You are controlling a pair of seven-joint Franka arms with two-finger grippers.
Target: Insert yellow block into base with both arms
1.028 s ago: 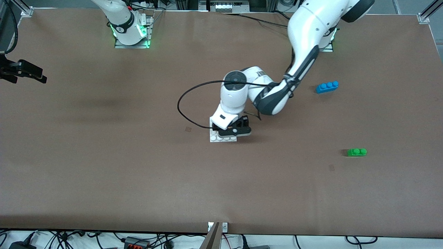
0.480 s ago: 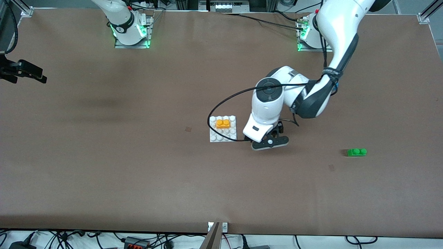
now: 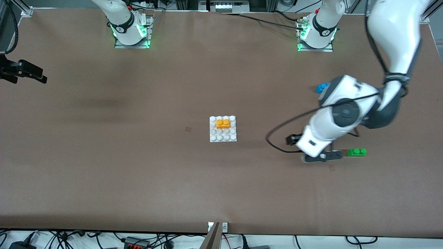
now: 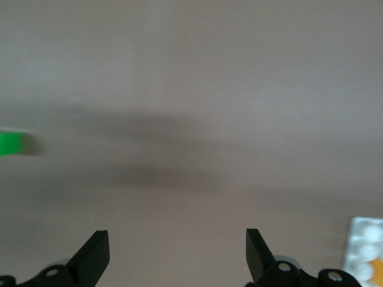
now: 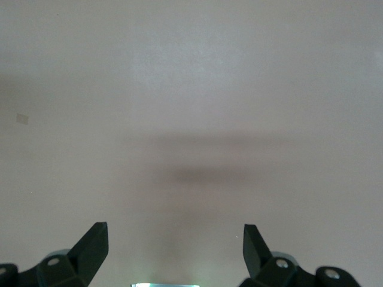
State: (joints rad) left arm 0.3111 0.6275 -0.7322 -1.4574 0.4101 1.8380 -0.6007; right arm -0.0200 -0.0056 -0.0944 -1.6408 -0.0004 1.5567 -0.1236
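The yellow block (image 3: 223,123) sits on the base (image 3: 223,129), seated on the studs in the row second from the edge farthest from the front camera, two studs wide and roughly centred across the plate; the base lies flat on the brown table (image 3: 104,155), near the table's middle; no gripper touches either part.

The left gripper (image 3: 320,156) hangs high over bare table toward the left arm's end, well apart from the base; it is just beside the green brick (image 3: 356,152), on the side of that brick toward the base; in the left wrist view the gripper (image 4: 177,254) has its fingers spread wide with nothing between them, only bare table showing in the gap; the green brick (image 4: 11,143) appears at one edge of that view and a corner of the base (image 4: 365,245) with a sliver of yellow at the other.

The blue brick (image 3: 322,88) lies farther from the front camera than the green brick; it is mostly hidden by the left arm's wrist.

The right arm waits; only its base (image 3: 128,29) and gripper show in the front view; in the right wrist view the right gripper (image 5: 175,251) is wide open and empty, over bare table.
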